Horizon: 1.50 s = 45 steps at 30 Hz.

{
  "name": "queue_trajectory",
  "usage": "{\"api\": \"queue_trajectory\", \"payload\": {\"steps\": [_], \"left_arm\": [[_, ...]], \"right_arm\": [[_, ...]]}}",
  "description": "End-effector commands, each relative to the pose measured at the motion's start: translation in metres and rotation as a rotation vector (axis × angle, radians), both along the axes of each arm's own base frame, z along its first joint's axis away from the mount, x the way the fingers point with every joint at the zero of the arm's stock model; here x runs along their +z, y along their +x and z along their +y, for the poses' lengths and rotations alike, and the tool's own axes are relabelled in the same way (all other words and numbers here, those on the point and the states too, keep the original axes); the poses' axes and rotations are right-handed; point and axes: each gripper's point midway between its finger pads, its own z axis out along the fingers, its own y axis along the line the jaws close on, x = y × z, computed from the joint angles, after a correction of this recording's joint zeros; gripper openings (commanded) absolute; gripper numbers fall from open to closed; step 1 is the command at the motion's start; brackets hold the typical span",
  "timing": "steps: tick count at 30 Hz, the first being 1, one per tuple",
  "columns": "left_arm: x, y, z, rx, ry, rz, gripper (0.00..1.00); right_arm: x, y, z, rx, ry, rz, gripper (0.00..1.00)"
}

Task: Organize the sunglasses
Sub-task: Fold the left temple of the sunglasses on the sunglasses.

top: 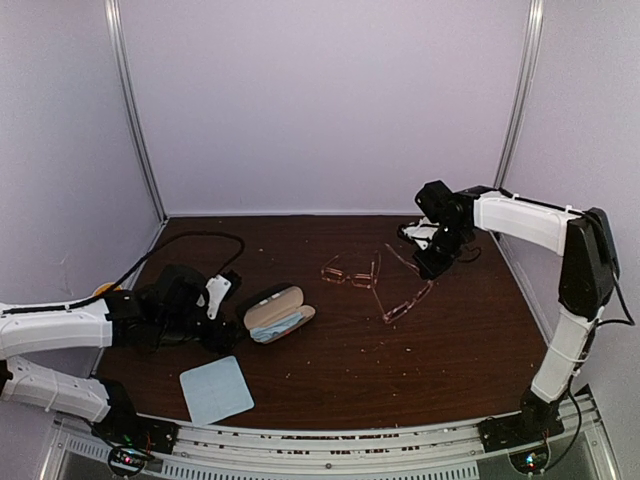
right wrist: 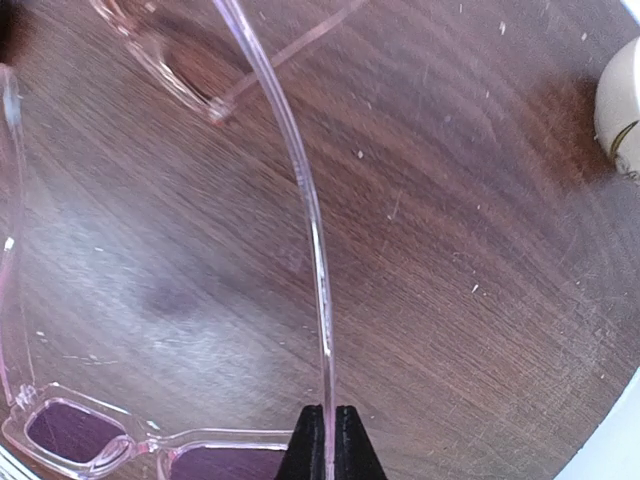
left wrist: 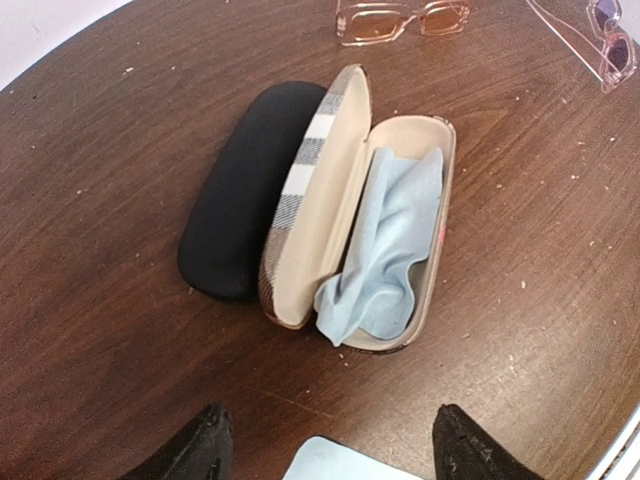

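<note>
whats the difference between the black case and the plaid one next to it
The black case is closed and plain matte; the plaid case lies open, showing a cream lining. The black case's inside is hidden, while the plaid case holds a crumpled light blue cloth. Both are oblong, about the same length, and lie side by side, touching, on the brown table.

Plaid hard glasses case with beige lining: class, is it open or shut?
Open. The plaid case has its lid swung back, baring a light-blue cloth inside.
</note>
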Motion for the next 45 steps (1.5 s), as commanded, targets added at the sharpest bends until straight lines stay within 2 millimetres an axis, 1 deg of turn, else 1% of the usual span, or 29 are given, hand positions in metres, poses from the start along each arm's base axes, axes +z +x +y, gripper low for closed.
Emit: {"api": "queue_trajectory", "payload": {"steps": [1, 4, 8, 11, 12, 14, 15, 16, 19, 24, 28, 29, 31, 32, 33, 36, 40, 45], "left_arm": [[0.030, 0.000, -0.014, -0.021, -0.103, -0.023, 0.72], [0.038, -0.002, -0.018, -0.032, -0.135, -0.024, 0.72], [0.051, -0.005, -0.024, -0.051, -0.183, -0.025, 0.73], [0.060, -0.008, -0.031, -0.078, -0.222, -0.023, 0.75], [0.063, -0.009, -0.033, -0.085, -0.234, -0.021, 0.77], [0.069, -0.010, -0.038, -0.100, -0.264, -0.024, 0.91], [0.072, -0.011, -0.040, -0.107, -0.278, -0.024, 0.95], [0.075, -0.011, -0.042, -0.114, -0.293, -0.025, 0.97], [0.083, -0.011, -0.048, -0.128, -0.329, -0.029, 0.98], [0.097, -0.017, -0.066, -0.198, -0.416, -0.015, 0.97], [0.110, -0.022, -0.083, -0.264, -0.491, -0.004, 0.97], [0.112, -0.022, -0.086, -0.276, -0.504, 0.000, 0.97], [0.120, -0.024, -0.093, -0.305, -0.539, 0.005, 0.96], [0.128, -0.028, -0.102, -0.342, -0.590, 0.022, 0.97], [0.131, -0.030, -0.106, -0.360, -0.611, 0.032, 0.97], [0.139, -0.038, -0.118, -0.420, -0.654, 0.049, 0.97], [0.137, -0.047, -0.130, -0.475, -0.673, 0.065, 0.97], [0.143, -0.054, -0.141, -0.521, -0.720, 0.075, 0.97]], "right_arm": [[0.030, -0.006, 0.022, -0.026, 0.106, -0.092, 0.00], [0.049, -0.014, 0.033, -0.026, 0.167, -0.143, 0.00], [0.074, -0.021, 0.042, -0.049, 0.259, -0.218, 0.00], [0.092, -0.030, 0.054, -0.025, 0.332, -0.265, 0.00], [0.097, -0.034, 0.059, -0.014, 0.352, -0.279, 0.00], [0.108, -0.042, 0.066, 0.006, 0.386, -0.308, 0.00], [0.112, -0.045, 0.070, 0.011, 0.405, -0.321, 0.00], [0.117, -0.049, 0.074, 0.019, 0.425, -0.333, 0.00], [0.132, -0.060, 0.081, 0.029, 0.484, -0.374, 0.00], [0.145, -0.076, 0.091, 0.061, 0.557, -0.417, 0.00], [0.156, -0.092, 0.104, 0.103, 0.641, -0.457, 0.00], [0.162, -0.095, 0.107, 0.118, 0.668, -0.473, 0.00], [0.165, -0.102, 0.113, 0.138, 0.703, -0.484, 0.00], [0.170, -0.110, 0.119, 0.166, 0.734, -0.498, 0.00], [0.170, -0.112, 0.121, 0.175, 0.738, -0.501, 0.00], [0.174, -0.116, 0.126, 0.185, 0.767, -0.521, 0.00], [0.181, -0.121, 0.137, 0.208, 0.813, -0.563, 0.00], [0.191, -0.113, 0.143, 0.187, 0.810, -0.633, 0.00]]}}
